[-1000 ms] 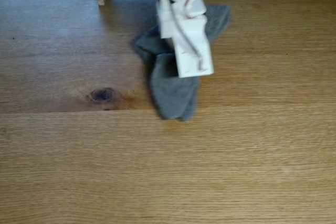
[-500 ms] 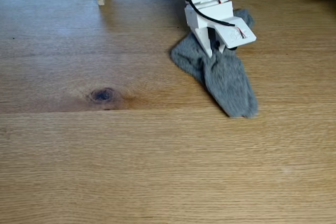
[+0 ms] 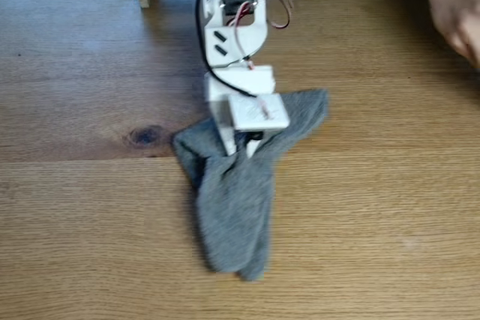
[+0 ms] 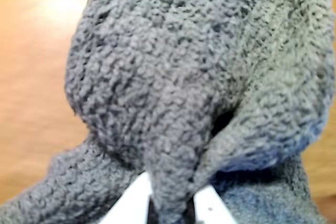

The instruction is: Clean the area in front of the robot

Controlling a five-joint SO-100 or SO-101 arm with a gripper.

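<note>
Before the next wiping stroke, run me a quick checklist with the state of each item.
1. Fingers pinching the grey knitted cloth: ok, a fold sits between them in the wrist view.
2. Cloth lying on the wooden table: ok, it trails toward the camera in the fixed view.
3. Dark knot left of the cloth uncovered: ok.
4. Workspace free of people: not ok, a hand is at the upper right.
5. Smears left on the wood: cannot tell.

No readable text, label or number anywhere.
</note>
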